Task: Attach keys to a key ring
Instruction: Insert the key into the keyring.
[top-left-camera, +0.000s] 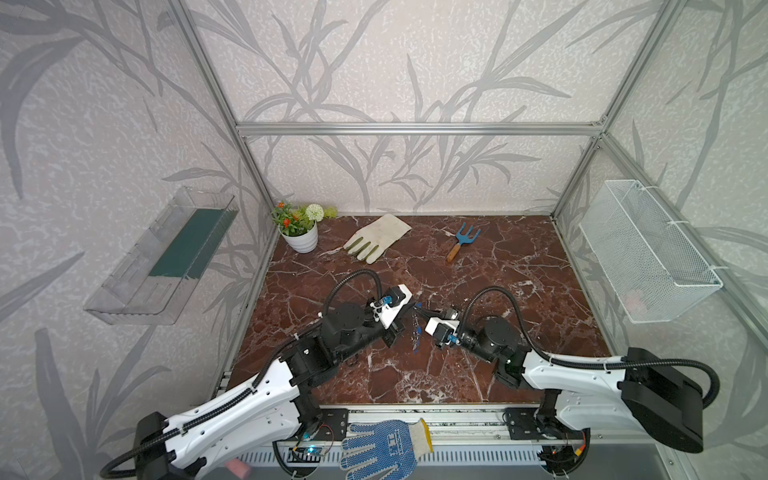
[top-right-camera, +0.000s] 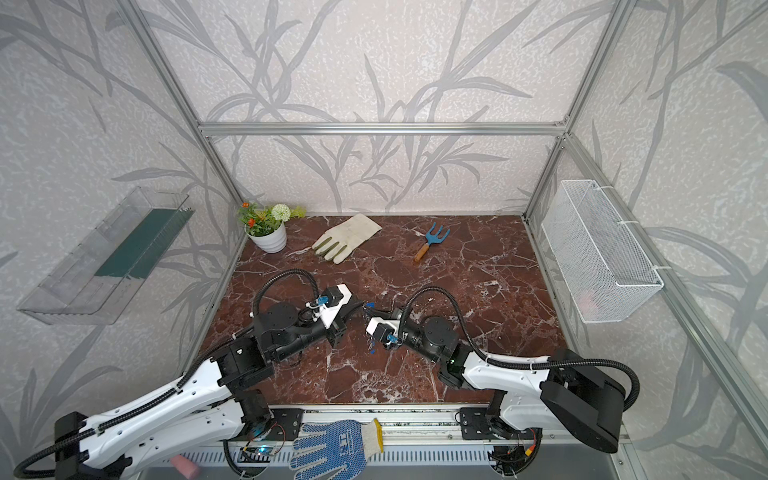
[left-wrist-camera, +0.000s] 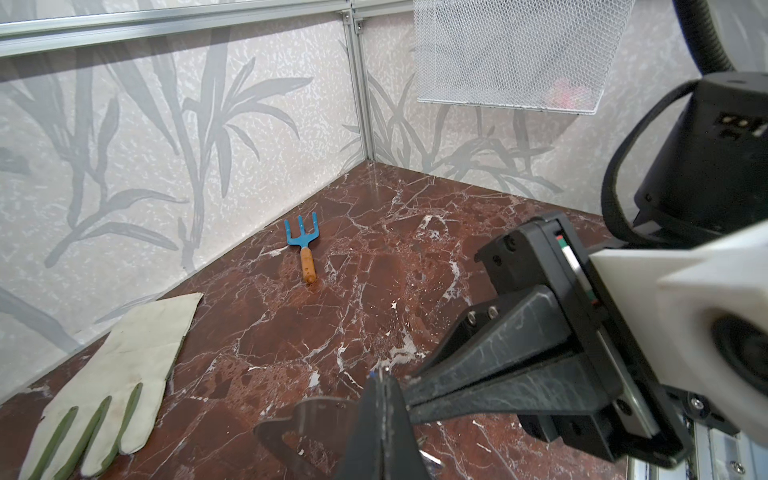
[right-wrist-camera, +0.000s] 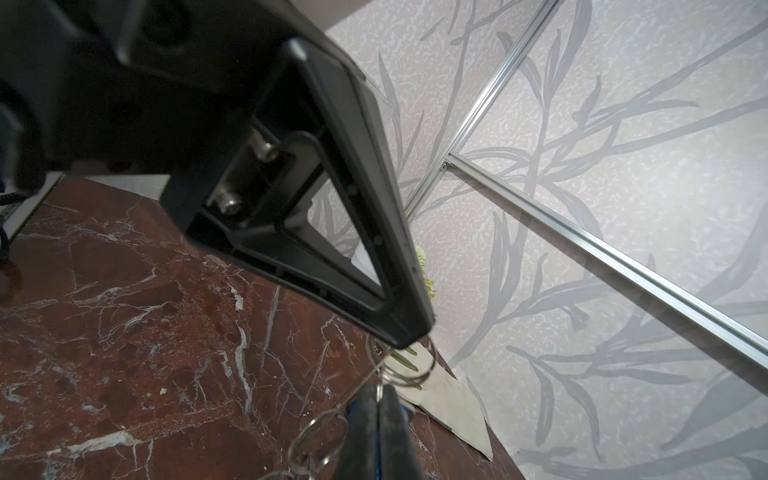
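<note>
Both arms meet over the middle of the marble table. My left gripper is shut on the key ring, a thin silver wire ring at its fingertips. My right gripper is shut on a blue key; its blue plastic shows between and beside the fingers. Silver wire rings hang at the fingertips, right under the left gripper's finger. In both top views the two grippers are almost tip to tip, and more blue keys dangle below them.
A white work glove, a blue hand fork and a flower pot lie along the back wall. A wire basket hangs on the right wall, a clear shelf on the left. A blue dotted glove lies on the front rail.
</note>
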